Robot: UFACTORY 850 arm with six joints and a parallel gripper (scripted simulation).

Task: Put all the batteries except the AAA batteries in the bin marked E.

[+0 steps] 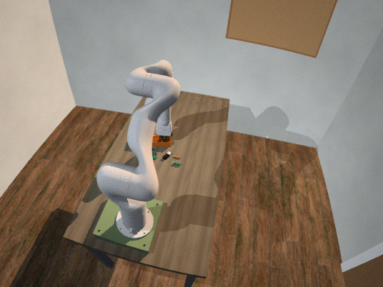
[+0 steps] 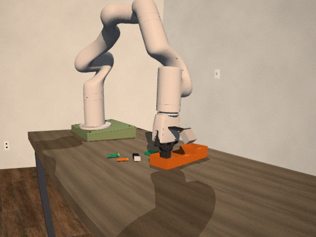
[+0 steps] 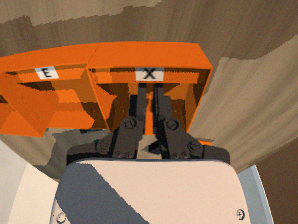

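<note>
Wooden table [image 1: 200, 200], dark legs, on brown plank floor [image 1: 279, 200]. Pale grey-blue walls [image 1: 118, 43]; cream wall [image 1: 25, 82] beyond table's left edge. Tan panel [image 1: 282, 23] high on far wall. White wall switch [image 2: 217, 73], outlet [image 2: 6, 145]. Soft shadows across table's near edge.

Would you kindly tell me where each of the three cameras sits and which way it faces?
Top: high above, looking down on the table; the whole arm shows.
Exterior: beside the table, level, facing the orange bin; arm and base show.
Wrist: on the arm, looking down past the shut gripper into the bin's X compartment.
All three views share the bin.
</note>
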